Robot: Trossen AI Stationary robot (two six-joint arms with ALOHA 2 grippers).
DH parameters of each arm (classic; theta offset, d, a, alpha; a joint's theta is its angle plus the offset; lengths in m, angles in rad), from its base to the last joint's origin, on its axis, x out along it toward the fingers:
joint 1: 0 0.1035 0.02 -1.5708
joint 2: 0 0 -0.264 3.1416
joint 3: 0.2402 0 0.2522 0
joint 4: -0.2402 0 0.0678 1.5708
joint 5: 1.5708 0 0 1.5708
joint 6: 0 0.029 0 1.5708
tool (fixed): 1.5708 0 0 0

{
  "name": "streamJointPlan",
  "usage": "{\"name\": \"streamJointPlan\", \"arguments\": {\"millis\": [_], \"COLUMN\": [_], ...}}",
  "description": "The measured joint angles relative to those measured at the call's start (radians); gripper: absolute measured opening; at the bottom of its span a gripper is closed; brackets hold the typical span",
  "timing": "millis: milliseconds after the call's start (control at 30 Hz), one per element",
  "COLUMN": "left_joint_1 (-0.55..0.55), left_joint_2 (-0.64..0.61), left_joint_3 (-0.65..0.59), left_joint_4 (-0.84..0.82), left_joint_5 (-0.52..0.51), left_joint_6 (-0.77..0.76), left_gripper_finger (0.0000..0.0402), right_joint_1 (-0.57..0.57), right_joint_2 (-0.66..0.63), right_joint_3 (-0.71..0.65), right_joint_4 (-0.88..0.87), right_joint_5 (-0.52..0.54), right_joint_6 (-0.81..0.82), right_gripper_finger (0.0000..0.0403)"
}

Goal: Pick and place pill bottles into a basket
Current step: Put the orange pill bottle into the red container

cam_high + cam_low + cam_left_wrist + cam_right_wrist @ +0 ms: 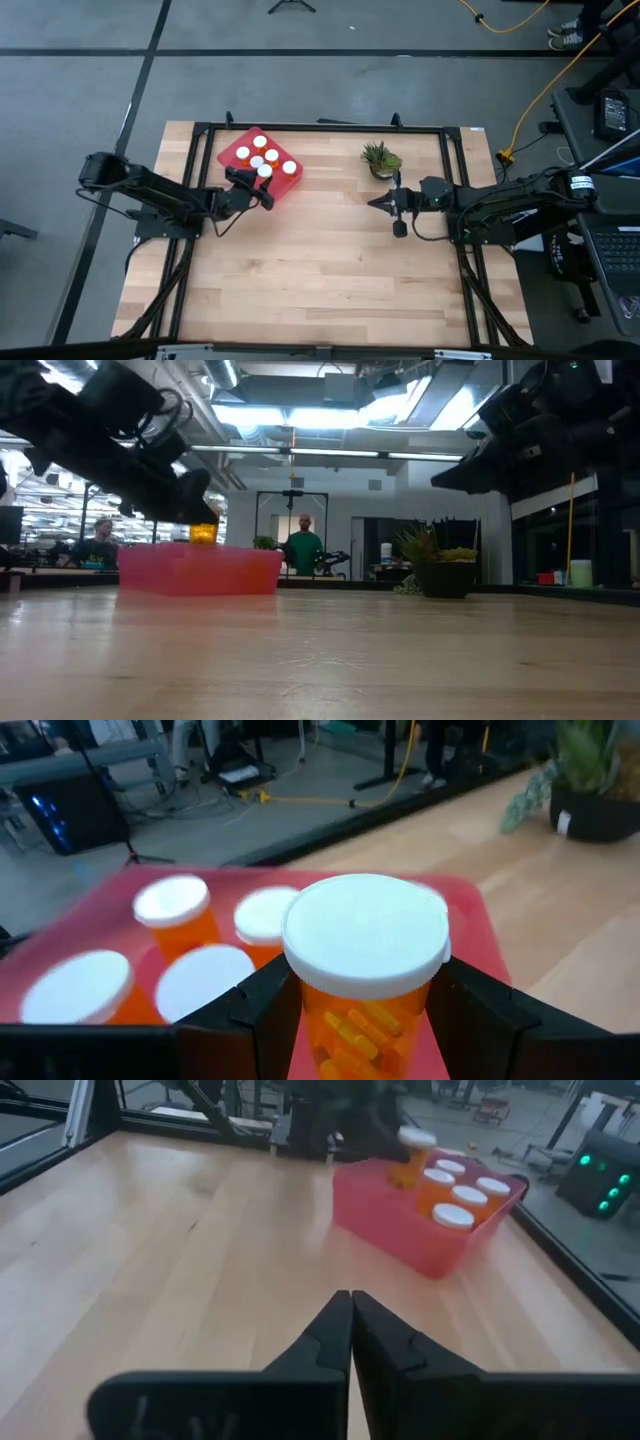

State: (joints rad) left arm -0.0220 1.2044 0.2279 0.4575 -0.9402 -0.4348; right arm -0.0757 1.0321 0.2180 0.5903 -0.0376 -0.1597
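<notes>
Sitting between left end effector (365, 1020) fingers: pill bottle (365, 960)

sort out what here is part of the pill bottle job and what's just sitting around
Part of the job:
- pill bottle held in the left gripper over the basket's near edge
- five more bottles standing in the basket
- red basket

Just around:
- potted plant on the table
- right gripper, shut and empty, waiting near the plant

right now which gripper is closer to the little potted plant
Right. The right gripper hangs shut just beside the potted plant, toward the table's middle. The left gripper is across the table over the red basket, holding a pill bottle.
</notes>
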Motion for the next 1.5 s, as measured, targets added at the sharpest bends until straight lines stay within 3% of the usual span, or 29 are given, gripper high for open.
{"name": "streamJointPlan", "arguments": {"millis": [133, 467, 1033, 1500], "left_joint_1": [0.039, 0.088, 0.173, 0.188], "left_joint_2": [0.07, 0.151, 0.153, 0.153], "left_joint_3": [0.0, 0.0, 0.0, 0.001], "left_joint_4": [0.046, 0.091, 0.093, 0.093], "left_joint_5": [0.067, 0.09, 0.264, 0.281], "left_joint_6": [0.001, 0.002, 0.002, 0.035], "left_gripper_finger": [0.0187, 0.0187, 0.0187, 0.0194], "right_joint_1": [-0.001, -0.028, -0.032, -0.032], "right_joint_2": [0.0, 0.0, 0.0, 0.0], "right_joint_3": [0.0, 0.0, 0.0, 0.0], "right_joint_4": [0.021, 0.022, 0.019, 0.018], "right_joint_5": [0.0, 0.0, 0.0, 0.0], "right_joint_6": [-0.005, -0.003, -0.002, -0.002], "right_gripper_finger": [0.0016, 0.0016, 0.0016, 0.0016]}}
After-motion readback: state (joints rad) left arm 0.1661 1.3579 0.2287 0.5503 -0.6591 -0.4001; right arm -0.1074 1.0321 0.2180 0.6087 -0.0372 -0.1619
